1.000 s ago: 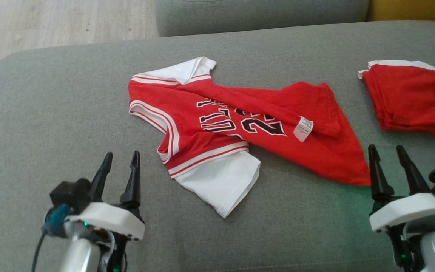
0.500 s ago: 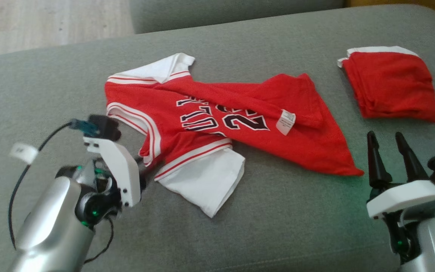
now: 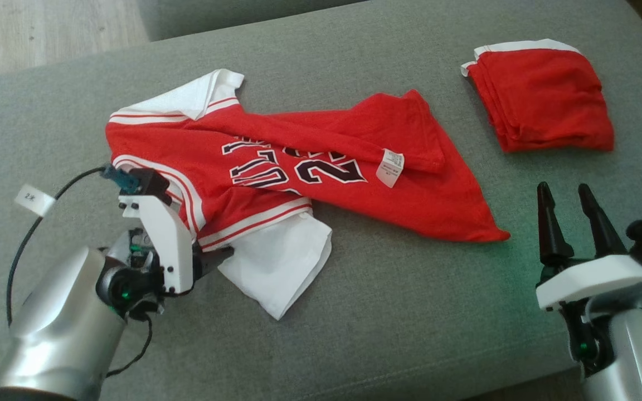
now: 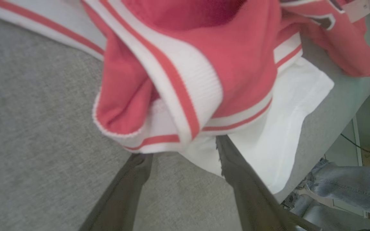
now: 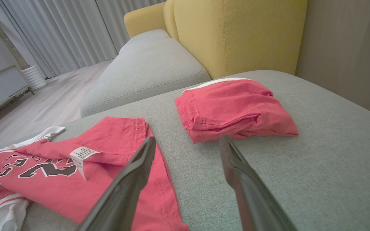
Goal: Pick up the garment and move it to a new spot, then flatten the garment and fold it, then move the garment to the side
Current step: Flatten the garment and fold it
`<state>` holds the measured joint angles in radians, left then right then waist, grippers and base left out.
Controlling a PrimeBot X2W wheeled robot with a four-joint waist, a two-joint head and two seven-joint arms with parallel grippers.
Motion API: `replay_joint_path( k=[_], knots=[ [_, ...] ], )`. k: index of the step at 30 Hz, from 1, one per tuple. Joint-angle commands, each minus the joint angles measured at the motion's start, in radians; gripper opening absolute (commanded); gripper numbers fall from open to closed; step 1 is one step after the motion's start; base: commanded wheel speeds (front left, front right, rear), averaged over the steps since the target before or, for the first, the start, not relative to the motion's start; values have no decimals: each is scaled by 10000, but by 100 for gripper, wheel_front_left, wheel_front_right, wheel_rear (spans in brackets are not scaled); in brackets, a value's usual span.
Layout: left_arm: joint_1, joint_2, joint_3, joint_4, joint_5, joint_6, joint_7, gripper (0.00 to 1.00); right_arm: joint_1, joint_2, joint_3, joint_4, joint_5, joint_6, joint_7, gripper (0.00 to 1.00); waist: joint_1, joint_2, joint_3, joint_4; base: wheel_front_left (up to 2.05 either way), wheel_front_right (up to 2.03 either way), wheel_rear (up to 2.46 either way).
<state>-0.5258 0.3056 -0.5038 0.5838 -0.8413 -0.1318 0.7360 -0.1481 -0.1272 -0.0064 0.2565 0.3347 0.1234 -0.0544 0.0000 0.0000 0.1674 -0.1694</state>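
At the left, the left gripper (image 3: 218, 257) sits low on the grey sofa cushion (image 3: 382, 334), its jaws spread apart and holding nothing. The garment (image 3: 298, 167) lies straight ahead of them. In the left wrist view one finger tip meets the lower edge of the striped armhole trim (image 4: 185, 86). The other finger rests over the white sleeve (image 3: 276, 267). This arm is clearly the nearer one, and the bunched trim stands between the two fingers, so I judge that a short push forward and a squeeze would catch it.

The garment is a red jersey in soft knit, crumpled, not flat. It has ribbed white bands with red stripes, dark block lettering, and a small white care label (image 3: 389, 167) turned outward. Its long axis runs across the cushion. The white sleeves and neck are at the left, and the body tapers to a pointed red hem corner (image 3: 499, 235) at the right. The cushion is a coarse woven fabric, and likely firm enough to pinch against.

Further right, a second red piece (image 3: 544, 100) lies folded in a neat pad with a white edge, well apart from the jersey.

At the far right, the right gripper (image 3: 562, 192) is raised over bare cushion near the hem corner, fingers parted and empty.
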Motion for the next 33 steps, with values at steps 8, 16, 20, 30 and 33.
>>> replay_joint_path(
  k=[8,16,20,30,33],
  knots=[
    [-654,511,-503,-45,-278,12,158,0,-393,-86,191,-172,-2,73,-115,100,0,0,-207,276,0,0,0],
    [-672,1710,-991,-1031,-797,12,1290,0,-164,-239,80,-269,-70,73,196,100,0,0,-458,693,0,0,0],
    [-480,2378,-939,-1288,-877,112,1748,0,-67,-288,64,-355,-67,73,442,100,0,0,-499,832,0,0,0],
    [185,3022,-790,-889,-774,699,1605,0,-23,-371,30,-441,-68,73,749,100,0,0,-495,915,0,0,0],
    [243,2978,-696,-913,-634,716,965,100,-3,-401,-6,-466,-74,73,793,100,0,0,-516,933,0,0,0]
  ],
)
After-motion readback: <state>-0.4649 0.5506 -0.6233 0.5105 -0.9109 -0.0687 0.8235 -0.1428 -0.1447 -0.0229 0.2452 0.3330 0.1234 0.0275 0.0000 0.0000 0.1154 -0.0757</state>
